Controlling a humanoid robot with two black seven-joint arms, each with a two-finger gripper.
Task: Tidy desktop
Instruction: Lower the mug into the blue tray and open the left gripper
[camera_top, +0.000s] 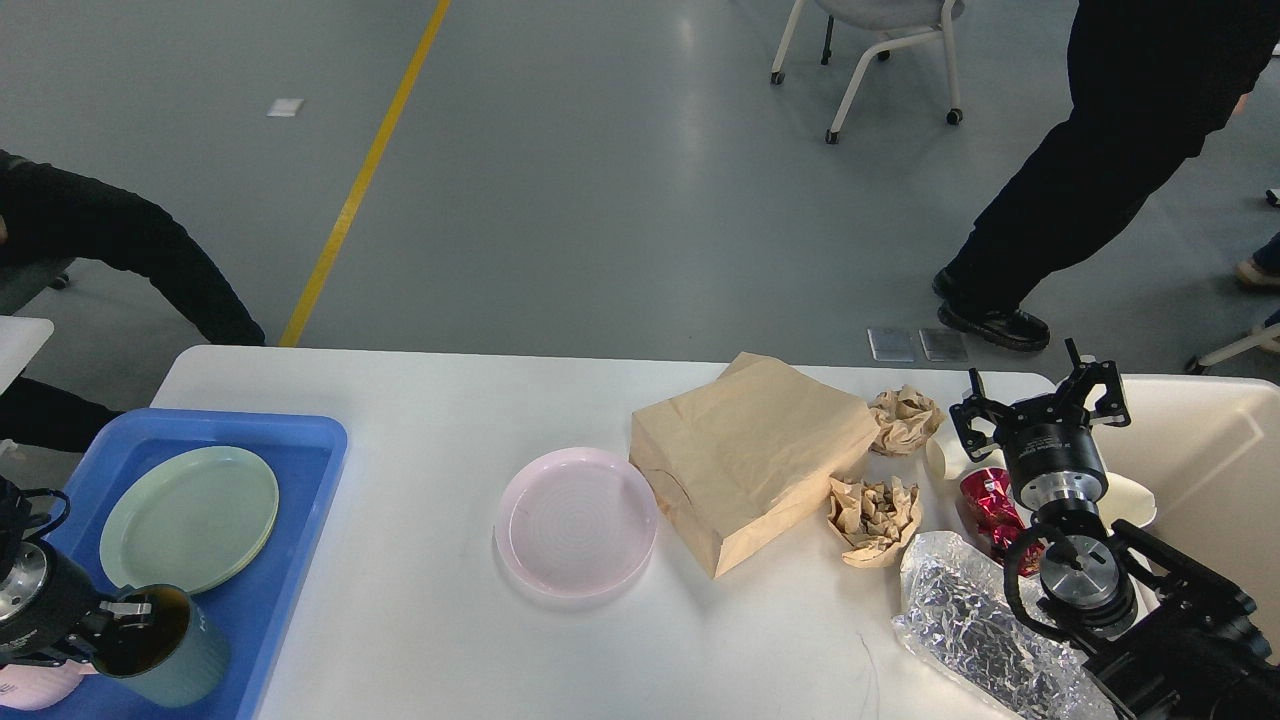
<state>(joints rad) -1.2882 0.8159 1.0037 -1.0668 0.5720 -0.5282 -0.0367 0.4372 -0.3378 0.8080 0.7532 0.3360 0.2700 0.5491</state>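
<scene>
over tray | left pincer gripping cup | right pincer spread

**Hidden and cut-off parts of the scene**

The left gripper grips the rim of the green cup, whose base is just above the bottom edge. A pink object beside it is mostly cut off and cannot be identified. The blue tray is cropped at the left and bottom. The right arm hides much of the red wrapper and white paper cup. The foil bag runs under the arm. The cream bin leaves the right edge.
</scene>
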